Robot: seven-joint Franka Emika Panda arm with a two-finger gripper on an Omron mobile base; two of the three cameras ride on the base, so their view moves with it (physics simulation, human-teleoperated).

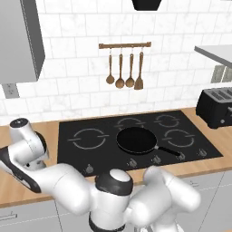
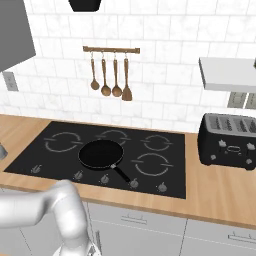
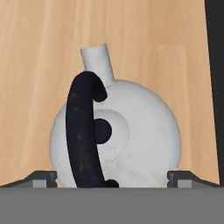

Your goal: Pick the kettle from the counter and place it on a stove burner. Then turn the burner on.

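The kettle is a squat white dome with a short spout and a black loop handle, seen from straight above in the hand view. It stands on the wood counter. My gripper is open above it, one fingertip on each side of the kettle's body, touching nothing. The stove is black glass, and its widest burner ring is at its left. In the left base view my arm reaches left over the counter beside the stove.
A black frying pan sits mid-stove, handle toward the knob row. A black toaster stands on the counter to the right. Wooden utensils hang on the wall. The stove's edge runs close to the kettle.
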